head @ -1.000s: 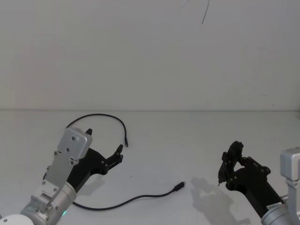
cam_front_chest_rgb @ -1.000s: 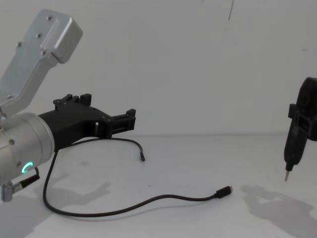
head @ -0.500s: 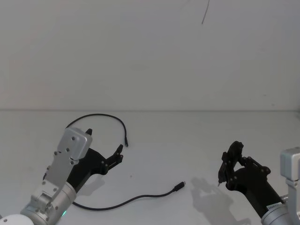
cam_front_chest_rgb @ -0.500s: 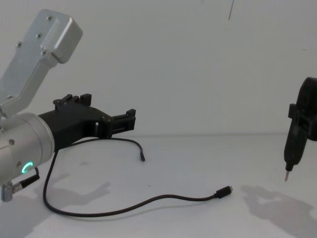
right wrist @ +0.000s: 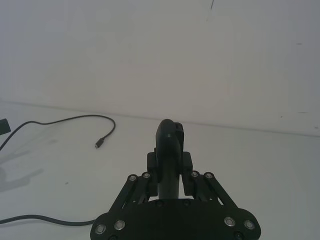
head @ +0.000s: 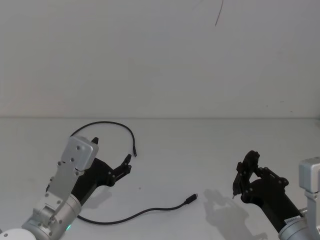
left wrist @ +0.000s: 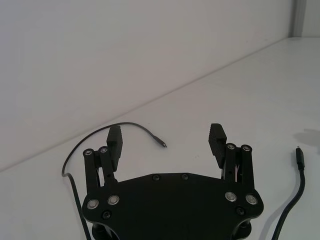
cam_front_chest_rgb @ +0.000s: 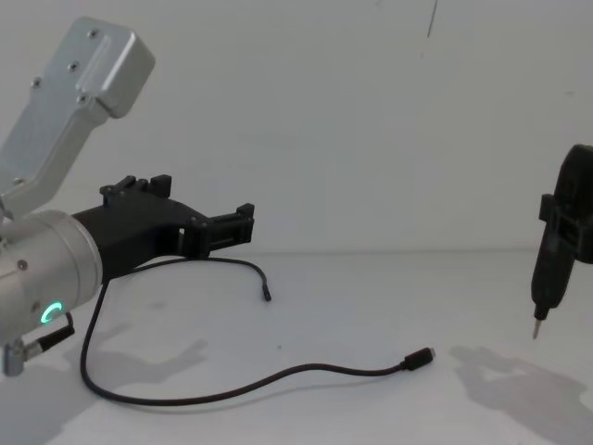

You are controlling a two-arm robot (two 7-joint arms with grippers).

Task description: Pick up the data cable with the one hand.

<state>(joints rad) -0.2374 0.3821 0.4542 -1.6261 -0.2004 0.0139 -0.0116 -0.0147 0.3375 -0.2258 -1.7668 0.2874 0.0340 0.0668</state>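
The left claw (head: 112, 150) hovers above the desk (head: 200, 145), jaws wide apart and gripping nothing. The data cable (head: 191, 199) lies flat, curling around it (both plugs rest ahead, untouched). Well apart, the right claw (head: 246, 174) is clamped on a pen-shaped tool (cam_front_chest_rgb: 547, 278).
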